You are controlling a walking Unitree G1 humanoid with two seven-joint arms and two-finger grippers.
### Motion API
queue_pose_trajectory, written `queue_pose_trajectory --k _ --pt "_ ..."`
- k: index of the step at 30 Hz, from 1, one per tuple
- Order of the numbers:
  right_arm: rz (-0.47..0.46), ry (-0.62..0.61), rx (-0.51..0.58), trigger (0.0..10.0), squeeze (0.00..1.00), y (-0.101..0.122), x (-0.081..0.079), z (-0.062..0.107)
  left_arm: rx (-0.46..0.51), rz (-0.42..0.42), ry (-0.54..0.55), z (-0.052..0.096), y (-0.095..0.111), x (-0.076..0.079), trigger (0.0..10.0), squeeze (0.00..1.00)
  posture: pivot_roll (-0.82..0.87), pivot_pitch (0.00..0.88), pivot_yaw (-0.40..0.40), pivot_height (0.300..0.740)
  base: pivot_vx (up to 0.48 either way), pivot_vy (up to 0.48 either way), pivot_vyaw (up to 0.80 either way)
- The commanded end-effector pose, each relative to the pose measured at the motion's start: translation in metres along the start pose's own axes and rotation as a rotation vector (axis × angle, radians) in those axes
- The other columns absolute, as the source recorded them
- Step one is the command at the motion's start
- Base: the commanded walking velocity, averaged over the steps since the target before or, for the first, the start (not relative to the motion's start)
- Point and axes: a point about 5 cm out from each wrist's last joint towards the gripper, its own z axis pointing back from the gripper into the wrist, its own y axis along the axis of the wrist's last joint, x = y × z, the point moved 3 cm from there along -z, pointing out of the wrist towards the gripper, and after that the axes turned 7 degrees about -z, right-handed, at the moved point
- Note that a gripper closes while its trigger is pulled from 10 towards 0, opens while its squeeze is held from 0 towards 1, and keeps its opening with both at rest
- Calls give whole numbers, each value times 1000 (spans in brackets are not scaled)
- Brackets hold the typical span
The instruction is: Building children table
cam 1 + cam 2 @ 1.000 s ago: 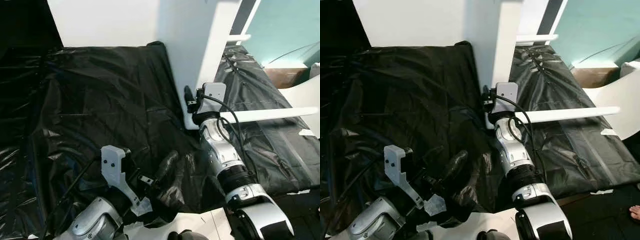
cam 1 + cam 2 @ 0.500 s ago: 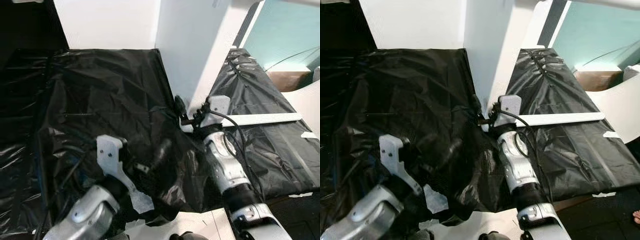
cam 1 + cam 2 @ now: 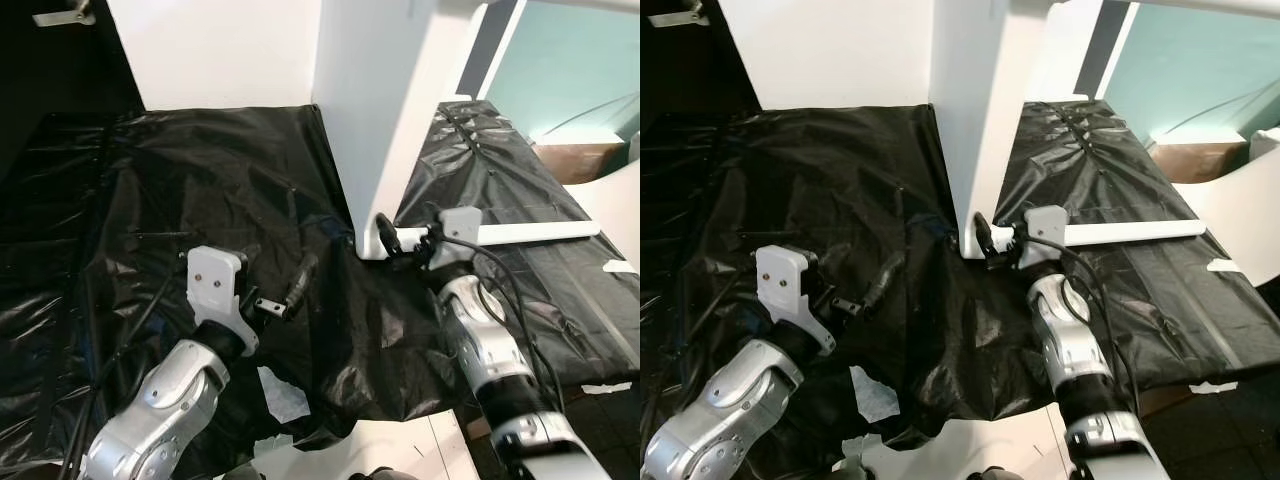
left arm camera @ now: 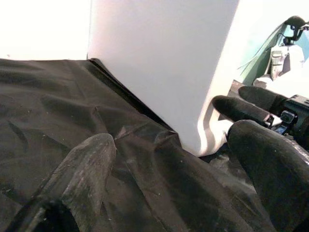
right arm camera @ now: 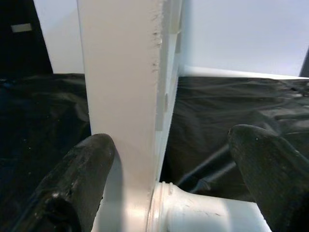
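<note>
Both arms are silver metal with rounded segments and dark joint rings. Each wrist carries a flat white plastic plate; the plate on the left arm shows two small dark screws. A black cable runs in loops along the right arm up to its plate. The left tool (image 3: 285, 297) and the right tool (image 3: 390, 240) have long black fingers (image 4: 77, 179) with a dull, rough surface.

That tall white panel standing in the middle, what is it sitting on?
The white panel stands on crinkled black plastic sheeting. Whatever lies beneath the sheeting is covered. The right pincer is at the panel's bottom corner.
</note>
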Motion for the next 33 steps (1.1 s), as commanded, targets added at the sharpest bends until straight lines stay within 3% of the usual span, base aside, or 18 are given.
queue_pose_trajectory --k 1,4,8,11,13,16,19,22,26,33 --pt "-19 19 -28 10000 0 -6 -2 -2 14 -10 -96 0 1 8 10000 0 172 97 -58 740 0 0 0" --pt "-33 88 -51 10000 0 -11 -14 -5 20 -12 -92 1 3 9 10000 0 190 94 -64 740 0 0 0" --pt "-38 129 -86 10000 0 -24 -17 2 14 -14 -81 4 1 9 10000 0 198 97 -70 740 0 0 0" --pt "-25 110 -87 10000 0 -27 -13 0 4 -18 -90 4 -1 10 10000 0 197 95 -70 740 0 0 0" --pt "-8 48 -74 10000 0 -23 -6 -12 -20 -38 -102 1 -8 10 10000 0 197 91 -67 740 0 0 0" --pt "3 10 -57 10000 0 -15 -4 -29 -101 -180 -83 -7 -32 -2 10000 0 210 63 -65 740 0 0 0" --pt "5 -14 -57 10000 0 -13 -5 -38 -106 -249 -32 -19 -41 -15 10000 0 208 55 -64 740 0 0 0" --pt "-3 -44 -71 10000 0 -14 -6 -45 -91 -265 29 -30 -46 -25 10000 0 197 47 -52 740 0 0 0" --pt "4 -109 -87 10000 0 -14 -3 -52 -74 -264 16 -38 -48 -18 10000 0 205 40 -32 740 0 0 0" --pt "-40 -144 -133 10000 0 -16 -4 -59 -50 -292 36 -37 -43 -25 10000 0 229 36 -13 740 0 0 0"
